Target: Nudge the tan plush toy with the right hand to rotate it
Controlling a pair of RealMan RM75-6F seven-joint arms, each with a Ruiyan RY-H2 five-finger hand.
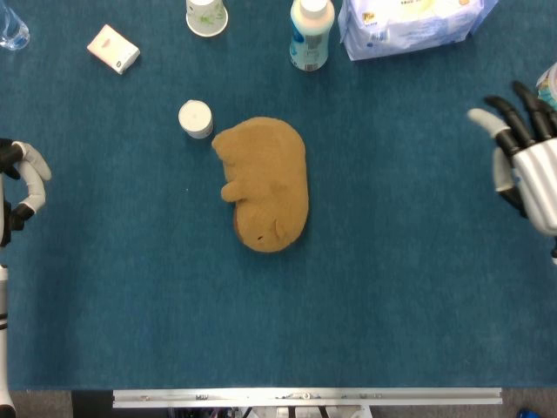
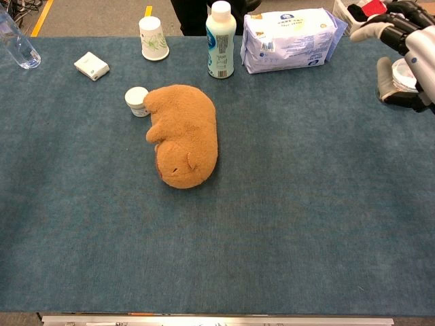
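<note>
1. The right hand [image 1: 526,170] hung empty with fingers spread at the table's right edge, well apart from the tan plush toy [image 1: 264,183].
2. The toy lay mid-table, touching a small white jar [image 1: 196,118].
3. Judged: another nudge would call for reaching to it.

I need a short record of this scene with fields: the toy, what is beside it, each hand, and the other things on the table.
toy: tan plush toy lying on the blue table, near the middle
beside toy: small white jar at its upper left end; whether they touch is unclear
right hand: at the right edge, fingers spread, holding nothing, far from the toy
left hand: at the left edge, fingers curled, only partly seen
far side: paper cup, white bottle, wipes pack, small white box
</note>
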